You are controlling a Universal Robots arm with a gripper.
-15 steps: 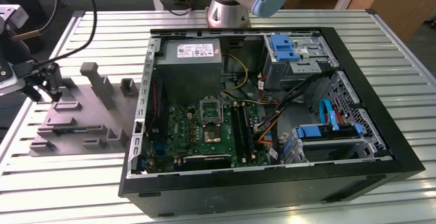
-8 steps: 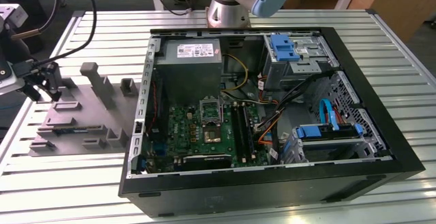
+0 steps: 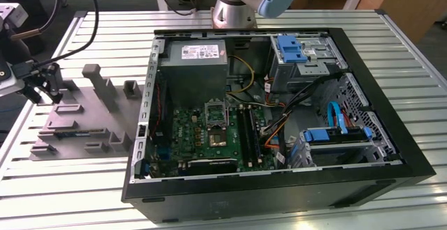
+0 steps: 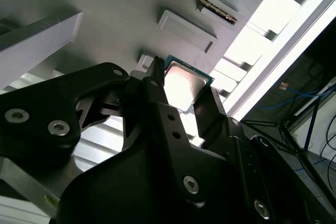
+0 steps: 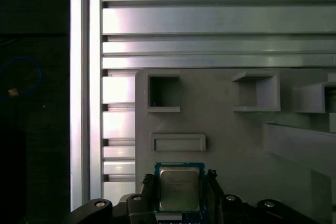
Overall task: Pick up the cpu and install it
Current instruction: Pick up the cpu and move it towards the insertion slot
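cpu (image 5: 180, 188) flat on grey fixture tray (image 5: 236, 129), sitting squarely within the pincer (image 5: 180, 178), pincer clamped

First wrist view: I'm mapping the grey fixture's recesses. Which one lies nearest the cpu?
The shallow rectangular recess, wide and low, right beside the cpu. The dark square pocket and the paler square pocket sit farther off.
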